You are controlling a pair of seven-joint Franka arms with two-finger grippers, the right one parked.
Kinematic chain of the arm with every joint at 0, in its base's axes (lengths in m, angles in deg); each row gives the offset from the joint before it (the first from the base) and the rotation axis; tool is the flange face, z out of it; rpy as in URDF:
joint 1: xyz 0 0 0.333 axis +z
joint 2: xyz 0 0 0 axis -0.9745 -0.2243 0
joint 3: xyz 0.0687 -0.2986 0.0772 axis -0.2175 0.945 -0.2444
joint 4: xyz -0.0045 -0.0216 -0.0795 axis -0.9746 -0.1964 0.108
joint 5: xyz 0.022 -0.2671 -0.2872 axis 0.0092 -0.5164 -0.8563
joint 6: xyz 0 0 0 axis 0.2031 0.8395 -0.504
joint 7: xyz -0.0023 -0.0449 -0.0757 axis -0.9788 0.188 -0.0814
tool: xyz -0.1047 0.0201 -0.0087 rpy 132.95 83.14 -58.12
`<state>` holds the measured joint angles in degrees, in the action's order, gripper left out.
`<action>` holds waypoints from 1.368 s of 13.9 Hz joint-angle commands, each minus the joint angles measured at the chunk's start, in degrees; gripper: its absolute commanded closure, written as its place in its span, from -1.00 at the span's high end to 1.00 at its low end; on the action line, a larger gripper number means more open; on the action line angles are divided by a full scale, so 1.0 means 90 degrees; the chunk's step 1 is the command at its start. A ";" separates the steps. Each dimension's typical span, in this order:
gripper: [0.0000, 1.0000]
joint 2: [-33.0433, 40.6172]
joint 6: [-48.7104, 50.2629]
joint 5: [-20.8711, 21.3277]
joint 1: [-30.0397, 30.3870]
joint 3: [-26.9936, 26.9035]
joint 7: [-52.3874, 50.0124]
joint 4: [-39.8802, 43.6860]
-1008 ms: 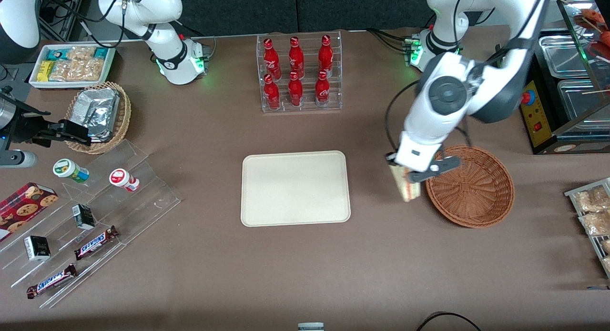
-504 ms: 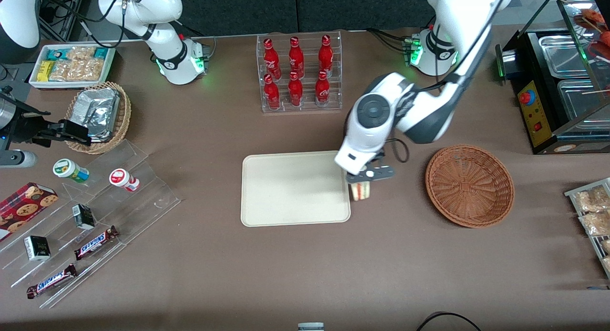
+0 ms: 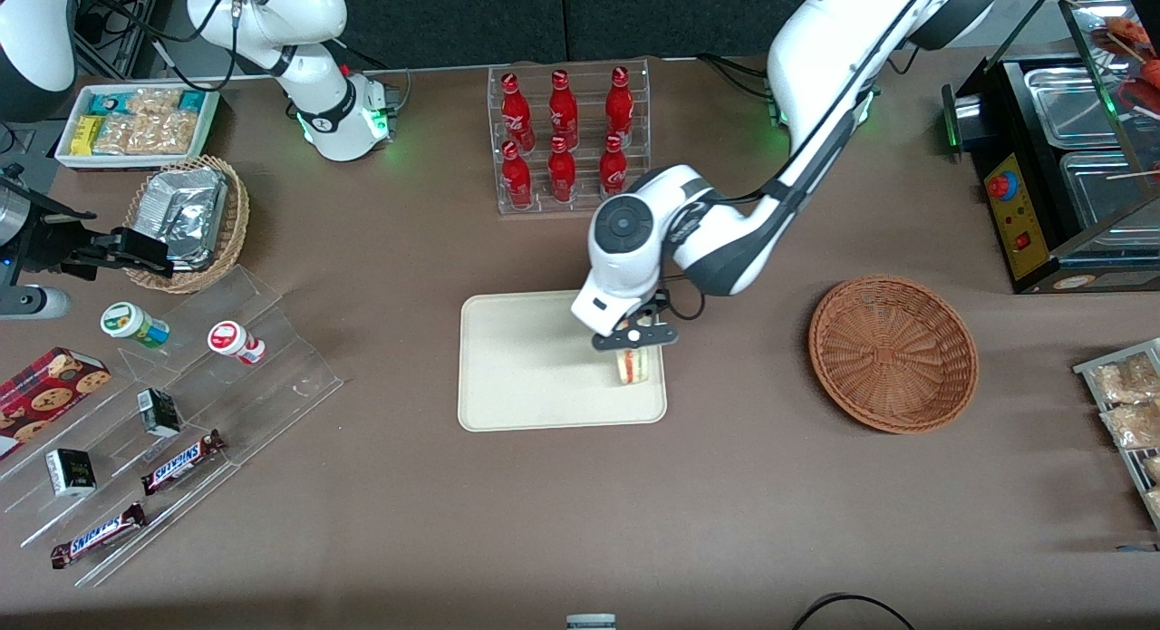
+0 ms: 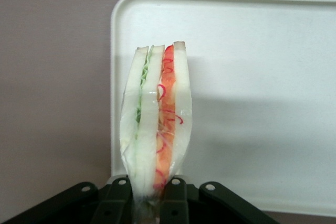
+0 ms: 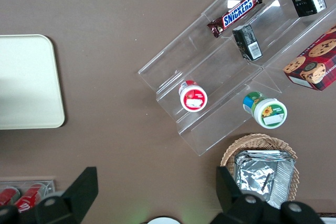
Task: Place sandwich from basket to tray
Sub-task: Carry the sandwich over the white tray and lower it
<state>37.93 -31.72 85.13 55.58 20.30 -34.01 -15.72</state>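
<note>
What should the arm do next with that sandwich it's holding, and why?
Probably lower it a little and then let go. The gripper is shut on the sandwich, which now hangs over the tray near the edge toward the basket. The wrist view shows the sandwich pinched between the jaws with the tray below it, so it seems placed for setting down.

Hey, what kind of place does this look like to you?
Probably a mock snack shop set up for robot trials: a rack of red soda bottles, Snickers bars on clear tiered shelves, and a food warmer. The gripper holds a sandwich over the tray.
</note>
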 commanded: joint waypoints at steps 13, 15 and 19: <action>1.00 -0.0561 -0.0320 0.0662 -0.0351 -0.0046 -0.0338 0.0365; 1.00 -0.0542 -0.0301 0.0642 -0.0331 -0.0046 -0.0358 0.0453; 1.00 -0.0162 0.0399 0.0584 -0.0292 -0.0027 -0.0387 0.0930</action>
<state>34.40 -33.11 89.75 53.41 20.18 -36.35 -10.16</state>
